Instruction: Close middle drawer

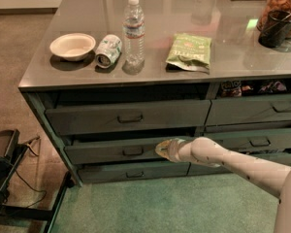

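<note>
The middle drawer [111, 152] is a wide dark grey-green drawer in the left column of the counter. Its low front panel with a small dark pull handle [133, 151] stands out only a little from the cabinet, with a thin dark gap above it. My gripper [161, 148] is at the end of the white arm that reaches in from the lower right. It rests against the drawer's front panel, just right of the handle.
On the counter top [233, 57] stand a white bowl [72, 46], a tipped can [108, 51], a water bottle [134, 30], a green snack bag [190, 51] and a dark jar [277, 28]. A dark stand with cables [5, 164] sits on the floor at left.
</note>
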Controlling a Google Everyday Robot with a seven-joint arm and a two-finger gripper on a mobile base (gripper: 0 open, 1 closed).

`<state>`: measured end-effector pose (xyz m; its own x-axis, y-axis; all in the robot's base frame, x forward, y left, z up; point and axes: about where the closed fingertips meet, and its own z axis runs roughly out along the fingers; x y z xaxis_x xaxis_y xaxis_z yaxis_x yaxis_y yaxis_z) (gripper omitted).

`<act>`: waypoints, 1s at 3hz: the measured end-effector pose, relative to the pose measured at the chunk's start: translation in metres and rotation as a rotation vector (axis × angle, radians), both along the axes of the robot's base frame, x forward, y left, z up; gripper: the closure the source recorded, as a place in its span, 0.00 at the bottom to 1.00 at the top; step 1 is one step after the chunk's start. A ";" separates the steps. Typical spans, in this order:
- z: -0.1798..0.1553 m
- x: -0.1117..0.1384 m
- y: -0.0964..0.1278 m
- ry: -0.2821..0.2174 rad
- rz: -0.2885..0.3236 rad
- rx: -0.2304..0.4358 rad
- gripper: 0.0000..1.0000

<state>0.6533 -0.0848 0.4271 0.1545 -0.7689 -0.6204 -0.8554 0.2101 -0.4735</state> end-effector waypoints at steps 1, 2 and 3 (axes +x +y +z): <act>0.000 0.000 0.000 0.000 0.000 0.000 1.00; 0.013 -0.019 0.004 0.054 0.052 0.001 1.00; 0.048 -0.077 -0.001 0.181 0.128 0.000 1.00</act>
<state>0.5758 -0.0855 0.4755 0.1369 -0.7501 -0.6470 -0.9462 0.0943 -0.3096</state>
